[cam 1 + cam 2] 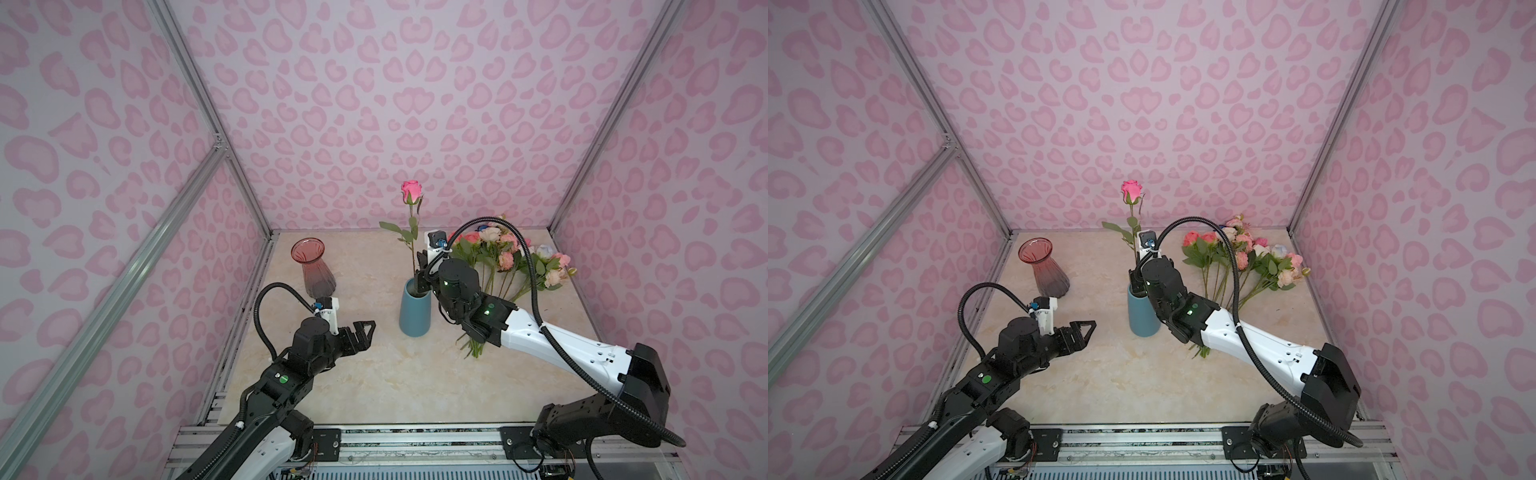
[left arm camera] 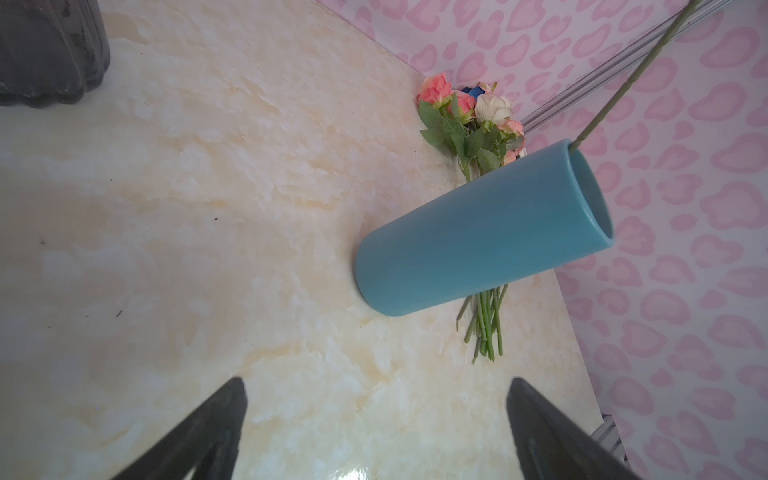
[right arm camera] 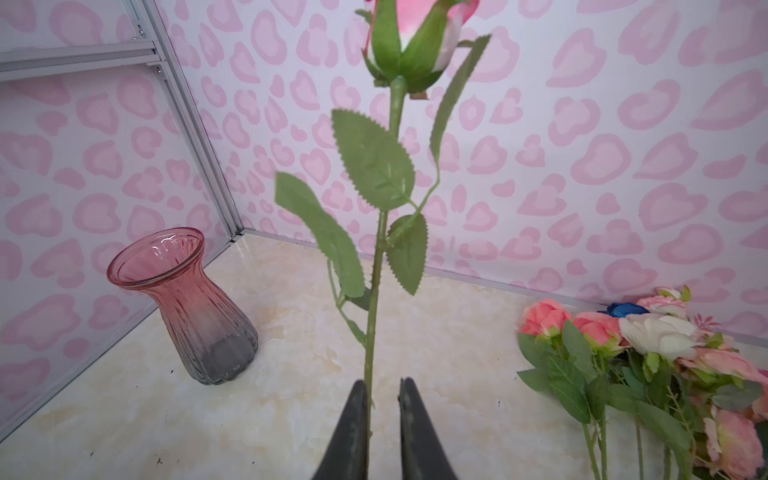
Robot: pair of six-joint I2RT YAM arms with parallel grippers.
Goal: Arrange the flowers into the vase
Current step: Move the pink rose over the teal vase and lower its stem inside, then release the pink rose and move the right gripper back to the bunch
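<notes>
A single pink rose (image 1: pixel 411 191) stands upright in the blue vase (image 1: pixel 415 309) at the centre of both top views. The right gripper (image 3: pixel 383 384) brackets its stem just above the rim, jaws narrowly parted, one finger touching the stem. The remaining flowers (image 1: pixel 511 257) lie bunched on the table (image 1: pixel 374 386), right of centre. At lower left, the left gripper (image 1: pixel 363 332) hovers spread wide, near a red glass vase (image 1: pixel 316 270).

My two top views looked down from high at the front, facing the back wall (image 1: pixel 374 104), near-identical, whole table (image 1: pixel 374 382) in both. Left wrist camera sat low and close, rolled sideways, blue vase (image 2: pixel 478 232) right of centre. Right wrist camera faced the back corner; both wrist views shared the flower bunch (image 3: pixel 656 332) and glass vase (image 3: pixel 183 307).
</notes>
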